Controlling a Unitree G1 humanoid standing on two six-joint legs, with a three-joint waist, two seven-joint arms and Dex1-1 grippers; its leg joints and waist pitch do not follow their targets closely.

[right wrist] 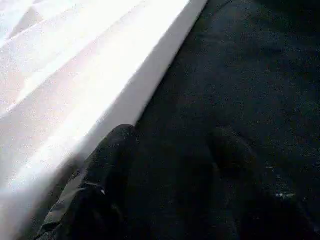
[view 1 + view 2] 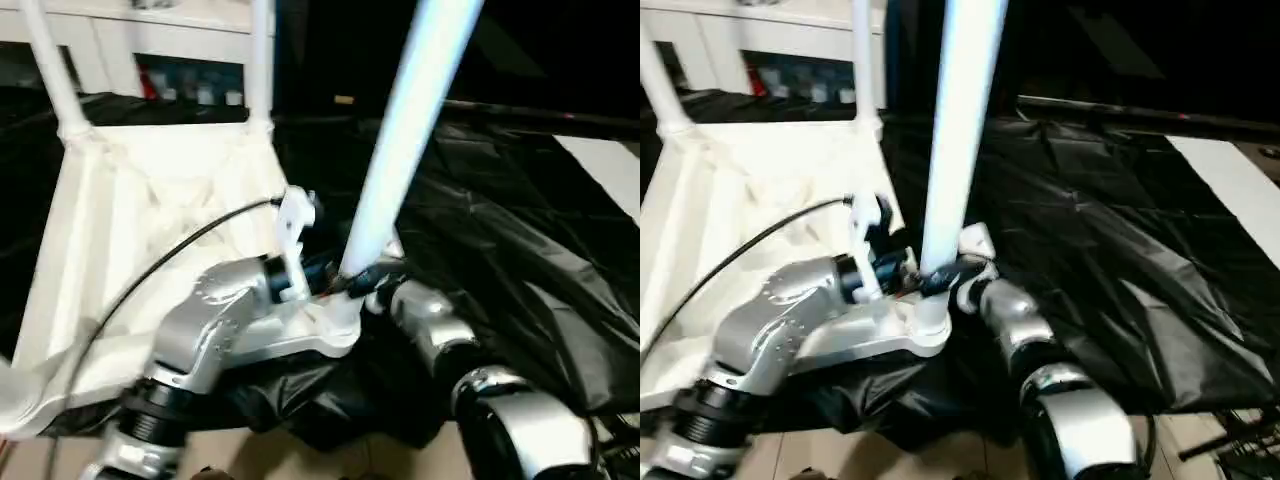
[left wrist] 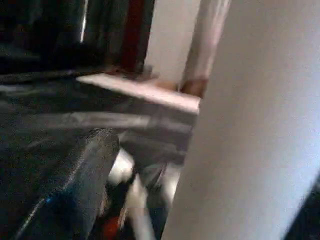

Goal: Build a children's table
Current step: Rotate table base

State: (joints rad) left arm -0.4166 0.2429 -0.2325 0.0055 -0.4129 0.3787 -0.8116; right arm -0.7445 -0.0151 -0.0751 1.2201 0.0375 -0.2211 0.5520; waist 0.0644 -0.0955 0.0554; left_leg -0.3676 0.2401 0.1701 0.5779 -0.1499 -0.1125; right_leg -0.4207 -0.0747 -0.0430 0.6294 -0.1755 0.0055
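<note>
The table top (image 2: 150, 230) lies upside down on the black sheet (image 2: 1120, 260), with one leg (image 2: 405, 130) standing in its near corner socket. The left gripper (image 2: 335, 283) is spread wide beside the leg's base. The right gripper (image 2: 372, 285) is nearly closed at the same base; whether it clamps the leg cannot be told.

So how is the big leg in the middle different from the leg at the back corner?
The big leg leans over to one side, while the back corner leg stands straight up. The big leg is at the near corner of the table top, close to the camera, so it looks much thicker; the back corner leg looks thin. The robot's arms meet at the big leg's bottom, but nothing touches the back corner leg. Both are white tubes.
</note>
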